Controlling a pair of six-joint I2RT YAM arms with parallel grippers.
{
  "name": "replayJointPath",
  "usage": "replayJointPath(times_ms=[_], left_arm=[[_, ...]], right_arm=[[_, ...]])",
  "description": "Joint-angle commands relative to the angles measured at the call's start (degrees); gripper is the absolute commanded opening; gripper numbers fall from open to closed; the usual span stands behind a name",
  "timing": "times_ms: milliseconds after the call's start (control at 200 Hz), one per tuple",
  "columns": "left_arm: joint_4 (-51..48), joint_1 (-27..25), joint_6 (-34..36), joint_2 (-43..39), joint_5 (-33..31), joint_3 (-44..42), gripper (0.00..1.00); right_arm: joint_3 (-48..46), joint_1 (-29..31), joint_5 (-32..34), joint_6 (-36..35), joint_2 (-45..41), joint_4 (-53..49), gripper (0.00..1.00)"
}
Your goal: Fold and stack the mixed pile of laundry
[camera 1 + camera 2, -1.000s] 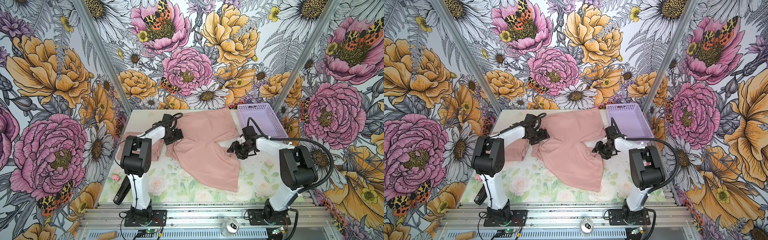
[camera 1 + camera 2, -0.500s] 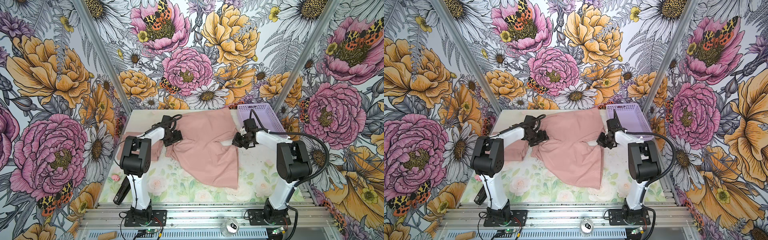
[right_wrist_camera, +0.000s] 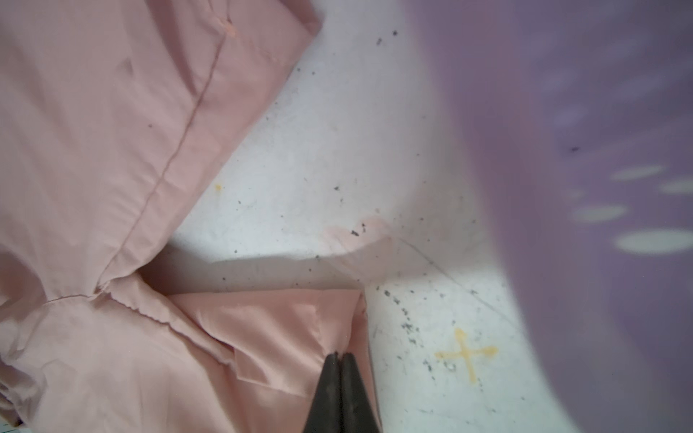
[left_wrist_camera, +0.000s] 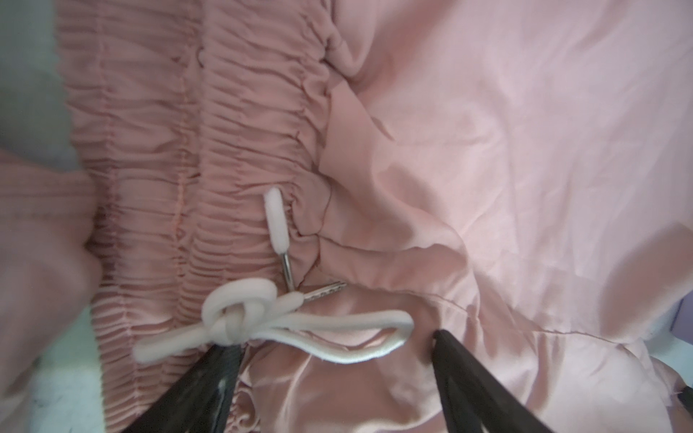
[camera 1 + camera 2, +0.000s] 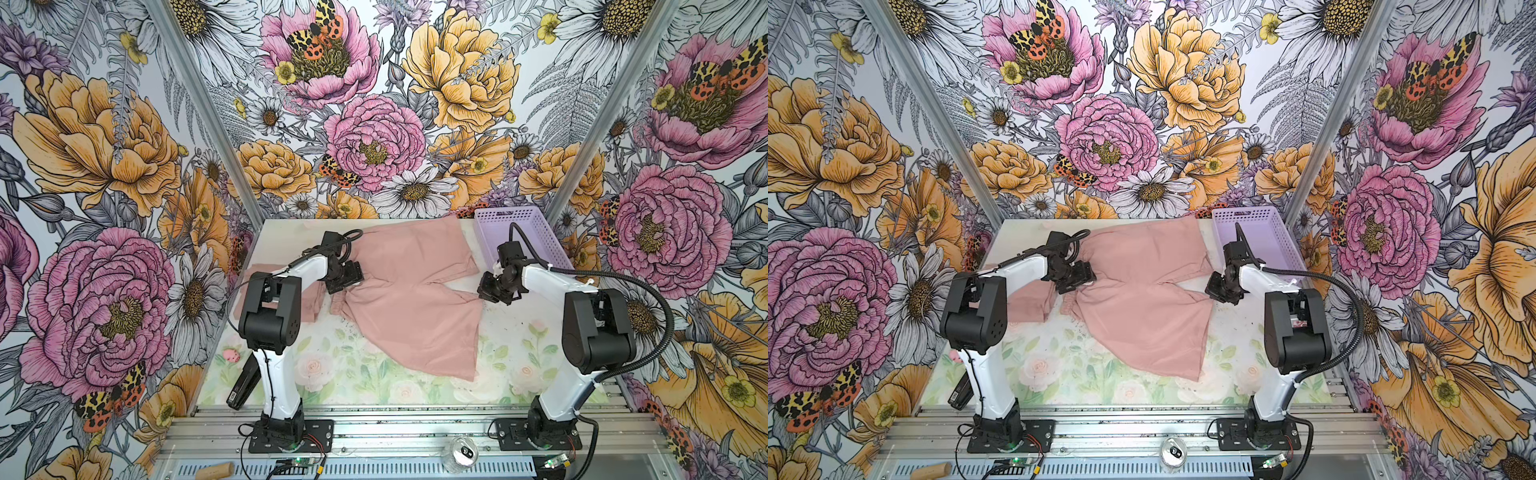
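Observation:
Plain pink shorts (image 5: 407,307) (image 5: 1142,307) lie spread across the middle of the table, waistband to the left and legs to the right. My left gripper (image 5: 347,278) (image 5: 1075,276) is low over the gathered waistband (image 4: 225,150). It is open (image 4: 333,341), its fingers straddling cloth just beside the knotted white drawstring (image 4: 262,315). My right gripper (image 5: 488,291) (image 5: 1217,291) is at the hem corner of the nearer leg. It is shut (image 3: 339,356), and the hem cloth puckers at its tips. A folded pink garment (image 5: 291,291) lies under the left arm.
The lavender perforated basket (image 5: 519,232) (image 5: 1254,232) (image 3: 600,150) stands at the back right, close behind the right wrist. A black object (image 5: 243,386) leans at the table's front left edge. A can (image 5: 461,453) sits on the front rail.
The right gripper has closed from partly open onto the hem corner of the nearer shorts leg, after swinging toward the basket and back. The left gripper has stayed over the waistband.

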Motion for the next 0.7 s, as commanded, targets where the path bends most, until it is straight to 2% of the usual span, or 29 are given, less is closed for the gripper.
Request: replayJointPath(times_ms=[0,310,575,696], left_arm=[[-3.1,0.7,0.8,0.6,-1.2,-1.8,0.82],[-3.3,-0.2,0.4,1.7,-1.1,-1.3,0.82],[-4.3,-0.3,0.1,-3.1,-1.3,-1.7,0.85],[-5.5,0.2,0.4,-8.2,-2.5,-1.8,0.87]], right_arm=[[0.4,-0.8,3.4,-3.0,0.2,-1.4,0.00],[10.6,-1.6,7.7,-4.7,7.0,-1.3,0.00],[17.4,-1.9,5.5,-5.4,11.0,-3.9,0.00],[14.3,-1.8,3.8,-5.3,5.4,-5.5,0.23]])
